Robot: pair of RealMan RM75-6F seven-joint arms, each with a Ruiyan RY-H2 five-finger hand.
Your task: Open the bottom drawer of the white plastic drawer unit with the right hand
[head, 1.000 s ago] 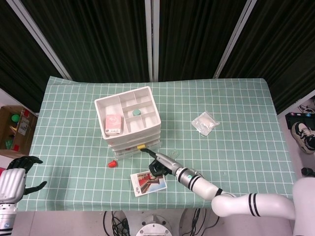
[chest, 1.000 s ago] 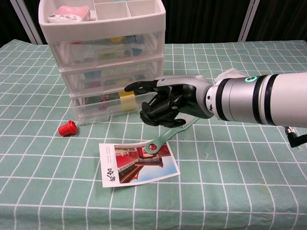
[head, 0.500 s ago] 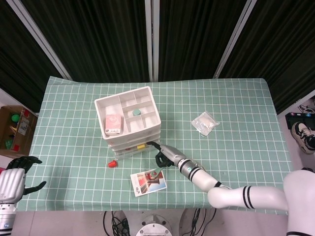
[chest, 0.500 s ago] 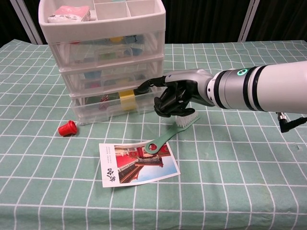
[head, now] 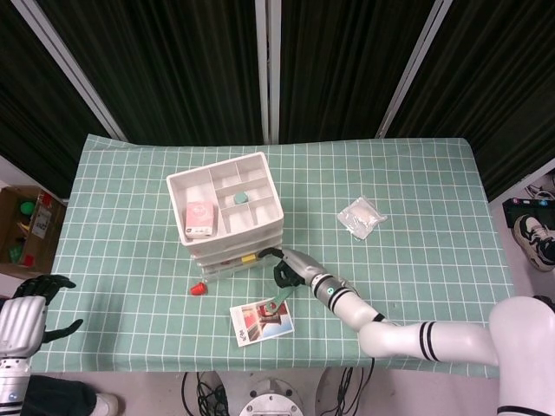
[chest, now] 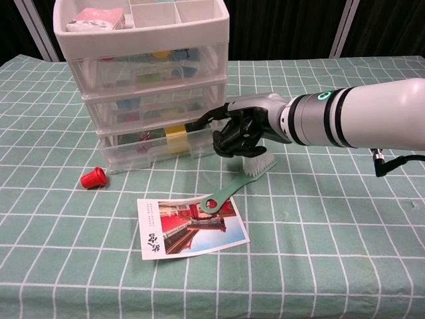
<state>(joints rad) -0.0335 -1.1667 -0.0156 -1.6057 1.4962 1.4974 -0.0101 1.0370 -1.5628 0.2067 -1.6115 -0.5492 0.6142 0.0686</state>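
White plastic drawer unit [chest: 143,80] is set on the bench, and its bottom drawer [chest: 156,143] is reached by the right hand [chest: 242,129], fingers curled, holding nothing, so its front can be hooked.

Green checked tablecloth [head: 416,217] over a table, black pleated curtains [head: 182,61] behind with pale metal poles [head: 273,65] crossing them, cardboard box [head: 22,227] on the floor at one side, even indoor light
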